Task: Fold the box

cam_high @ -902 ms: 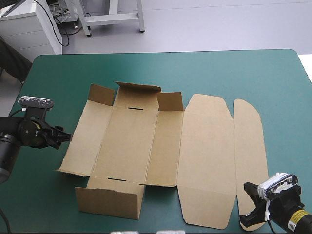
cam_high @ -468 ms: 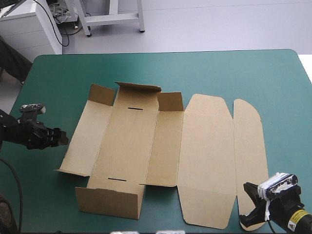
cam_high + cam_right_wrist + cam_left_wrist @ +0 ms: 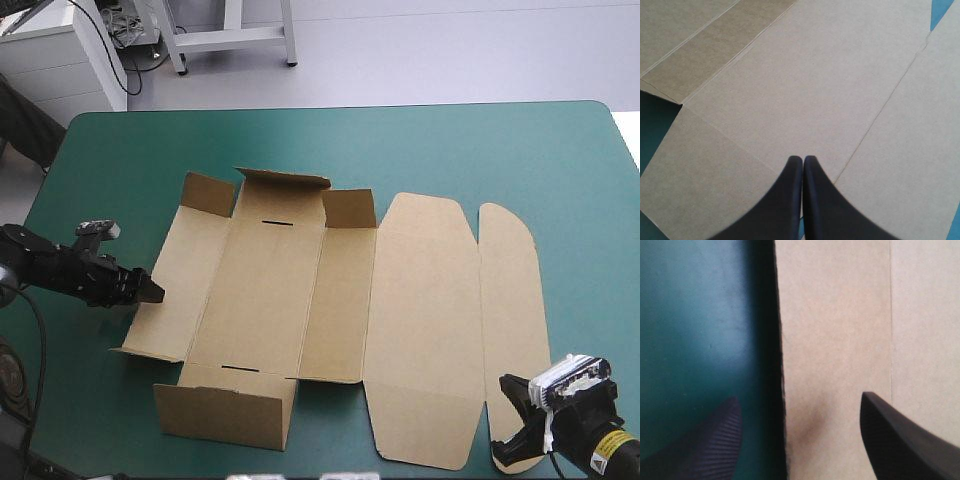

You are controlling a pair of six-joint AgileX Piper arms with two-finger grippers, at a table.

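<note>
The box (image 3: 300,290) lies opened out across the middle of the table (image 3: 480,150). Most of it is flat on the teal-green cover (image 3: 700,330), with the near end wall (image 3: 225,405) standing up and the small flaps at the far end raised. The lid (image 3: 425,320) and its rounded tuck flap are spread flat toward the right. The left hand (image 3: 148,290) is at the outer edge of the left side panel (image 3: 170,290), its black fingers set wide apart. In the left wrist view one finger is over the cover and the other over the brown board, so the edge runs between them; whether either finger touches the board cannot be told. The right hand (image 3: 515,450) sits at the near right corner by the tuck flap's tip, its fingers pressed together into one point and apparently holding nothing. The board looks light, thin and stiff, so it will probably bend cleanly only along its scored creases and slide easily on the cover when pushed. The best place to take hold is likely this free long edge of the side panel, pinched near its middle so the panel hinges up evenly on its crease. A grip close to a corner could twist the panel or drag the whole sheet sideways.
</note>
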